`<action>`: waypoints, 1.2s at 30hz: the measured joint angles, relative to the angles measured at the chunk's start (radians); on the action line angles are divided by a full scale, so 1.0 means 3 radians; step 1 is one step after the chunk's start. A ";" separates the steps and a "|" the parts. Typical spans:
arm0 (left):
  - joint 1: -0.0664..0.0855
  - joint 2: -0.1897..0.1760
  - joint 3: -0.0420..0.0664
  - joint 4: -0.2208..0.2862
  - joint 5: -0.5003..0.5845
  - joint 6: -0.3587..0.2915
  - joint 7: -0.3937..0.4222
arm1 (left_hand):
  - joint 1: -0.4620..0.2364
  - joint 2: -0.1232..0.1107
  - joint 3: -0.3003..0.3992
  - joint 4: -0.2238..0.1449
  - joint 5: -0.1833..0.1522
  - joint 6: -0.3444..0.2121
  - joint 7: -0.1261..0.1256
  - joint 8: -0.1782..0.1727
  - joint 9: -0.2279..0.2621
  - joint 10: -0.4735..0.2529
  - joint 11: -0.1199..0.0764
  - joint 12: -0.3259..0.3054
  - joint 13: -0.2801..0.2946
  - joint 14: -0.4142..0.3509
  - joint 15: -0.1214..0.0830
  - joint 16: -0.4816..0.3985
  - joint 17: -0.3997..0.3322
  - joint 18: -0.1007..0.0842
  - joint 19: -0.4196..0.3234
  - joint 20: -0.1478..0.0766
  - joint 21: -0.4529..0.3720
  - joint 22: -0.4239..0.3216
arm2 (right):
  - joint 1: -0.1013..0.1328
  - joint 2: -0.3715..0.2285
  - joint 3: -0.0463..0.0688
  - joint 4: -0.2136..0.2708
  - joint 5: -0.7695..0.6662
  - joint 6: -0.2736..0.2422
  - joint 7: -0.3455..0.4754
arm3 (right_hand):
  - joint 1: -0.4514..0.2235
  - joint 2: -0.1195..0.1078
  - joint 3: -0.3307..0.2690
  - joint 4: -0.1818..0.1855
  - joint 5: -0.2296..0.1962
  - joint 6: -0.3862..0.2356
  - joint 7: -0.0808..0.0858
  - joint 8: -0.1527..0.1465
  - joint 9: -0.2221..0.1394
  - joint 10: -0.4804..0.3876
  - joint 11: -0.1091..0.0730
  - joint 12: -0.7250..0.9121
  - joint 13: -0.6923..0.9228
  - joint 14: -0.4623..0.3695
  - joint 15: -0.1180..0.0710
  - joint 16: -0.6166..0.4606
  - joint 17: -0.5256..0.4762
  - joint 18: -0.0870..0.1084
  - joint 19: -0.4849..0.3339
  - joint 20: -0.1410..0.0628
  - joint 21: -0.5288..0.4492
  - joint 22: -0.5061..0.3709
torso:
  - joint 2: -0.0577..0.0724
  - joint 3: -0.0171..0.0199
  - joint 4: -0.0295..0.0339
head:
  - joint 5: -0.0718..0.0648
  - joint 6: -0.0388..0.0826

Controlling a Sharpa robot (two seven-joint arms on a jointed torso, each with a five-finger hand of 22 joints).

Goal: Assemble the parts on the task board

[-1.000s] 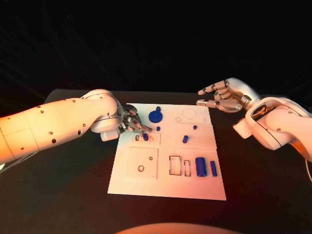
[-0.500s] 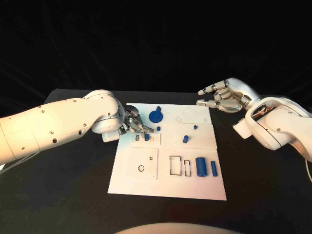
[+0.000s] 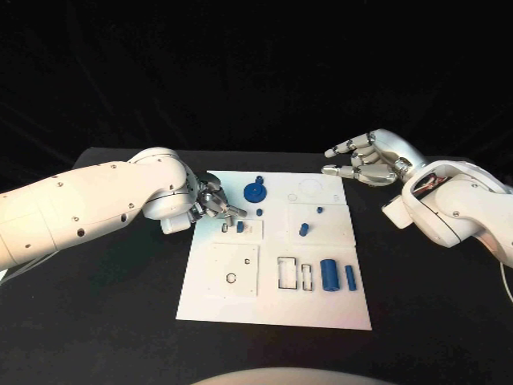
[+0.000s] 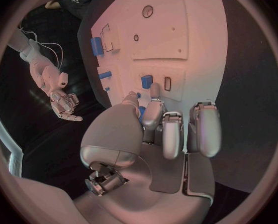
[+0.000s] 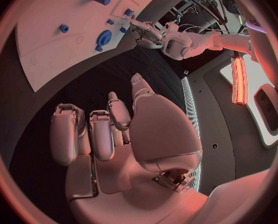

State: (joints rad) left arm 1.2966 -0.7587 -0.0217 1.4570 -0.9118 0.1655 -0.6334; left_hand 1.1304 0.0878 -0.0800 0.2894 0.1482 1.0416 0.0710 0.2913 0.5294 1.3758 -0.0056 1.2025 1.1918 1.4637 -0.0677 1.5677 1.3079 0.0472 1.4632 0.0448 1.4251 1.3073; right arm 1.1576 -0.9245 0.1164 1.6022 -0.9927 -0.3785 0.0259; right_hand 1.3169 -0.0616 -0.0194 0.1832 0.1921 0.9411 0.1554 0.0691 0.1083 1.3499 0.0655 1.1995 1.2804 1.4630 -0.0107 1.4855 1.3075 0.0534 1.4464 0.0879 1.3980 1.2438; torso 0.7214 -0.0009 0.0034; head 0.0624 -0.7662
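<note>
The white task board point(image 3: 228, 297) lies mid-table. Standing in it are a blue gear point(image 3: 254, 192), a small peg point(image 3: 260, 212), a small blue block point(image 3: 240, 226), other small pieces point(image 3: 305, 228) and two blue cylinders point(image 3: 329, 274). My left hand point(image 3: 216, 204) hovers at the board's left edge, fingertips just short of the block and holding nothing. The left wrist view shows that hand point(image 4: 170, 129) with fingers loosely bent above the block point(image 4: 146, 81). My right hand point(image 3: 366, 160) hangs with fingers loosely curled and empty above the board's far right corner; the right wrist view shows it point(image 5: 114, 134) with the gear point(image 5: 103, 37) beyond.
Empty slots point(image 3: 287, 273) sit beside the cylinders, and a square panel with a ring point(image 3: 232, 277) is at the board's near left. Black table point(image 3: 107, 321) surrounds the board on all sides.
My left hand has drawn back slightly to the left, away from the small blue block, which stays in the board. The right hand has not moved.
</note>
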 measured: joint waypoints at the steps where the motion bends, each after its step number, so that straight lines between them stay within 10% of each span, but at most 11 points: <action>1: 0.0006 -0.0006 0.0007 0.0008 0.0000 0.0000 0.0000 | 0.0009 -0.0009 0.0000 0.0000 0.0000 0.0011 -0.0011 0.0000 -0.0002 0.0000 0.0000 0.0000 0.0000 0.0000 0.0000 0.0000 0.0000 0.0000 0.0000 0.0000 0.0000 0.0000 | 0.0000 0.0000 0.0000 -0.0003 0.0000 0.0000 0.0000 | -0.0004 0.0004 -0.0003 -0.0003 0.0000 0.0000 0.0000 0.0000 0.0000 0.0000 0.0000 0.0000 0.0001 0.0000 0.0000 0.0000 0.0000 0.0000 0.0000 0.0000 0.0000 0.0000 | 0.0000 0.0000 0.0001 | -0.0002 0.0000; 16: 0.0367 0.0191 0.0072 -0.0536 -0.0207 0.0349 -0.0002 | 0.0113 -0.0087 -0.0027 -0.0010 0.0000 0.0011 -0.0012 0.0000 -0.0017 -0.0050 0.0011 -0.0059 -0.0080 0.0000 0.0000 0.0000 -0.0001 0.0000 -0.0012 0.0012 -0.0057 0.0000 | -0.0003 0.0016 0.0000 -0.0039 0.0000 0.0002 -0.0002 | -0.0008 0.0008 -0.0003 -0.0003 0.0000 0.0000 0.0000 0.0000 0.0000 0.0000 0.0000 0.0000 0.0001 0.0000 0.0000 0.0000 0.0000 0.0000 0.0000 0.0000 0.0000 0.0000 | 0.0001 0.0002 0.0001 | 0.0003 0.0019; 36: 0.0392 0.0585 0.0010 -0.1086 -0.0604 0.0738 0.0004 | 0.0130 -0.0132 -0.0078 0.0005 0.0000 0.0029 -0.0030 0.0163 0.0132 -0.0067 -0.0006 -0.0059 -0.0068 0.0000 0.0000 0.0000 -0.0001 0.0000 -0.0025 0.0000 -0.0056 0.0000 | -0.0006 0.0055 -0.0001 -0.0068 0.0001 0.0008 -0.0003 | -0.0007 0.0008 -0.0003 -0.0003 -0.0001 0.0000 0.0000 0.0000 0.0000 0.0000 0.0000 0.0000 0.0000 0.0000 0.0000 0.0000 -0.0001 0.0000 0.0000 0.0000 0.0000 0.0000 | 0.0005 -0.0002 0.0000 | 0.0035 0.0033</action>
State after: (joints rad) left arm 1.4141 -0.5832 -0.0186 1.1313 -1.0929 0.3870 -0.6323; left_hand 1.1695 0.0483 -0.1033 0.2908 0.1481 1.0504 0.0619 0.3401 0.5691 1.3558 -0.0074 1.1847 1.1714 1.4637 -0.0678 1.5677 1.3075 0.0473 1.4558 0.0447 1.4082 1.3073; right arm 1.1556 -0.9079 0.1163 1.5819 -0.9925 -0.3762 0.0251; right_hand 1.3147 -0.0593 -0.0204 0.1822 0.1919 0.9410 0.1554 0.0691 0.1083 1.3499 0.0655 1.1995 1.2804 1.4630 -0.0107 1.4855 1.3073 0.0534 1.4464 0.0880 1.3980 1.2438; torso 0.7229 -0.0013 0.0035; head 0.0731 -0.7564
